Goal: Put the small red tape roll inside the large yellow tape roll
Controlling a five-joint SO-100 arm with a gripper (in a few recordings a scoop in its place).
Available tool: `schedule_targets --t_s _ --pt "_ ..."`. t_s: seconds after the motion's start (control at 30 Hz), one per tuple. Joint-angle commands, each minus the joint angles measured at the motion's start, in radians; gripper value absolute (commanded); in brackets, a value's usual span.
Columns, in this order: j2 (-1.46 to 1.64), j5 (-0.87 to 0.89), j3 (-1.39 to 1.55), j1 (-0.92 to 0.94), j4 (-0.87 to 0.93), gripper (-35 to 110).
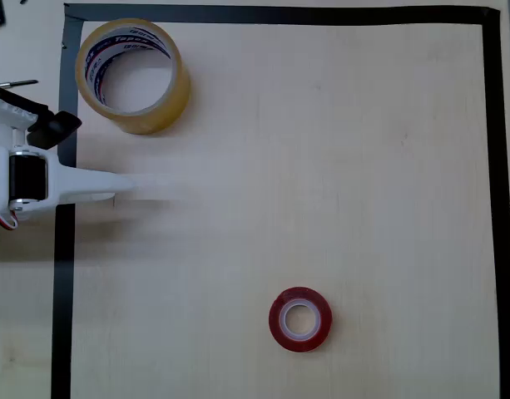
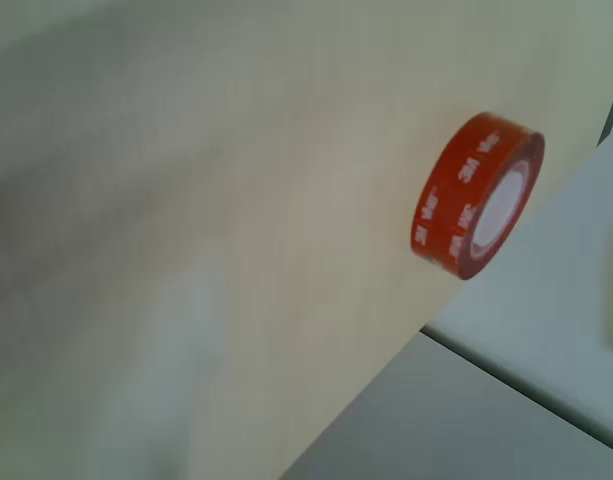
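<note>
Gripper (image 1: 146, 187) blurred, state unclear; red tape roll (image 2: 475, 195) reads "3M".

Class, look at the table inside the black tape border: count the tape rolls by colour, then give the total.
Red tape roll: 1
Yellow tape roll: 1
Total: 2

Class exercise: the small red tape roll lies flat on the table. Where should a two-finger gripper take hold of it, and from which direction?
Come from above. The small red tape roll lies flat with its white core hole facing up, standing clear of the large yellow tape roll. Probably best: one finger in the hole, one outside, pinching the ring wall.
</note>
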Motion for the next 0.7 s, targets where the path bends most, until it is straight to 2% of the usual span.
schedule_targets --t_s 0.0,0.3,0.43,0.67 --pt "-0.396 -0.002 -0.354 0.064 -0.032 1" --pt "-0.442 -0.002 -0.371 0.071 -0.04 3" --pt "-0.706 -0.008 -0.549 0.114 -0.054 5" --pt "-1.169 -0.032 -0.91 0.156 -0.052 17"
